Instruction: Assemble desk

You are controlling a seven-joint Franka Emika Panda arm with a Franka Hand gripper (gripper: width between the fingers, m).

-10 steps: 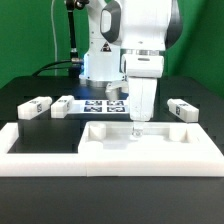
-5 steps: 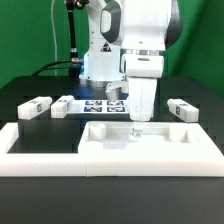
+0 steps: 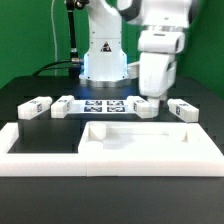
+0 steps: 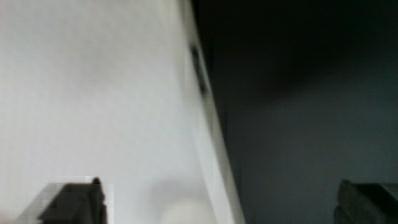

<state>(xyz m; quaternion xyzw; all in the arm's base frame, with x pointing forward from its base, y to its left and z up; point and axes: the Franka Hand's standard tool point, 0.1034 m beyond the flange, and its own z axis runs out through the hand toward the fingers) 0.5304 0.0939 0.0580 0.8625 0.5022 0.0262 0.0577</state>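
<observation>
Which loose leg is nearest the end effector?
The leg just below the end effector, at the marker board's end toward the exterior view's right; the other three lie farther off.

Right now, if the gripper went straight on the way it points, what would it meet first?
Probably the leg just below the open gripper. The blurred wrist view shows a white part there, but depth is unclear.

A blurred, smooth white plastic surface [image 4: 89,100] is seen meeting a matte black tabletop [image 4: 311,100] along one straight, slightly slanted edge. The two dark fingertips [image 4: 71,203] of the two-finger gripper [image 4: 222,205] are shown spread wide, one over the white, one over the black, with nothing held between them.
</observation>
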